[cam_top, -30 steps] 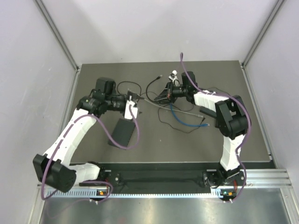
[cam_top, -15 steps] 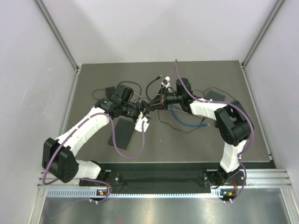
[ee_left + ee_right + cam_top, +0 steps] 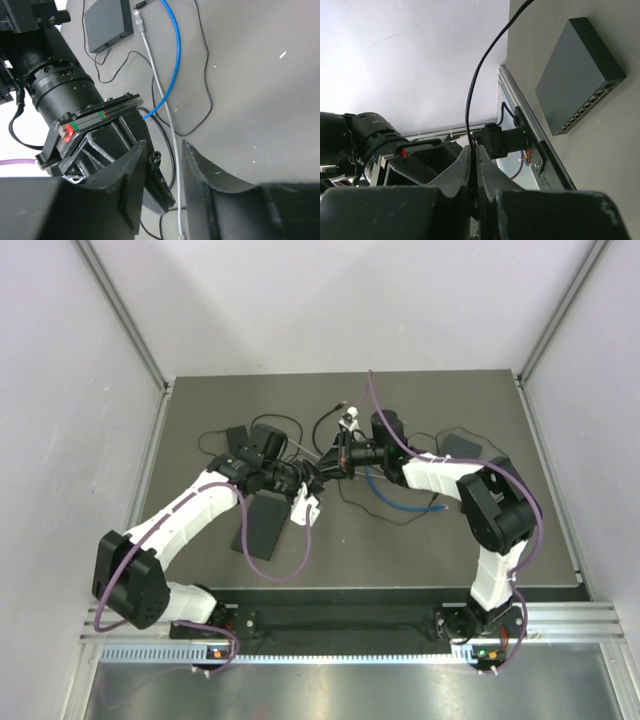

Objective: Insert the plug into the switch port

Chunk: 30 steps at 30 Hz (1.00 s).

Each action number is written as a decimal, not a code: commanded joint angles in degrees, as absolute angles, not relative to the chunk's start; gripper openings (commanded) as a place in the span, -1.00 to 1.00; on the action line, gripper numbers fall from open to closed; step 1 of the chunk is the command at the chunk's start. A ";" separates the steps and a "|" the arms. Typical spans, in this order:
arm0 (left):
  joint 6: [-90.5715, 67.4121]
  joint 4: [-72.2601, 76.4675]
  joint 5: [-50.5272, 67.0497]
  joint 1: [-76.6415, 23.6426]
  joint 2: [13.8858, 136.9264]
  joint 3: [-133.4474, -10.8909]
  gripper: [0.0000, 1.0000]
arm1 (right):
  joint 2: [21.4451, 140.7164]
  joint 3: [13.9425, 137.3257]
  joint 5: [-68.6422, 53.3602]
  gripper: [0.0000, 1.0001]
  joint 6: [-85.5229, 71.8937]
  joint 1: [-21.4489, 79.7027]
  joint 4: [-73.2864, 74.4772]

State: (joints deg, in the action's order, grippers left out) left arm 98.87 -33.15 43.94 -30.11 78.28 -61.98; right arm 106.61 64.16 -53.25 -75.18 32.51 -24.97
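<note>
Dark grey table [image 3: 500, 540], pale walls around it. The right gripper [image 3: 472, 147] was pinched tight on the black cable [image 3: 470, 100]. The plug [image 3: 155, 159] stood between the half-parted jaws of the left gripper [image 3: 164, 147]; contact could not be determined. The switch [image 3: 572, 75] lay flat, near the left gripper on its base side.

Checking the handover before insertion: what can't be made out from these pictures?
- Top view: whatever sits between left hand and right hand; too small, arms overlap.
- Right wrist view: end of the black cable, pinched out of sight in that hand.
- Top view: switch ports, too small.
</note>
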 commanded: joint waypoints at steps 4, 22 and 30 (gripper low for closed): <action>98.53 -27.51 44.21 -30.23 78.05 -60.82 -0.49 | 104.76 65.57 -53.97 -1.00 -73.74 35.07 -26.10; 0.22 1.45 41.66 -24.43 78.40 -69.69 -1.00 | 92.15 88.68 -43.37 0.95 -16.16 8.35 11.94; -36.54 20.63 41.49 -24.17 78.75 -66.54 -1.00 | 78.41 84.73 -32.95 1.00 6.84 7.82 20.90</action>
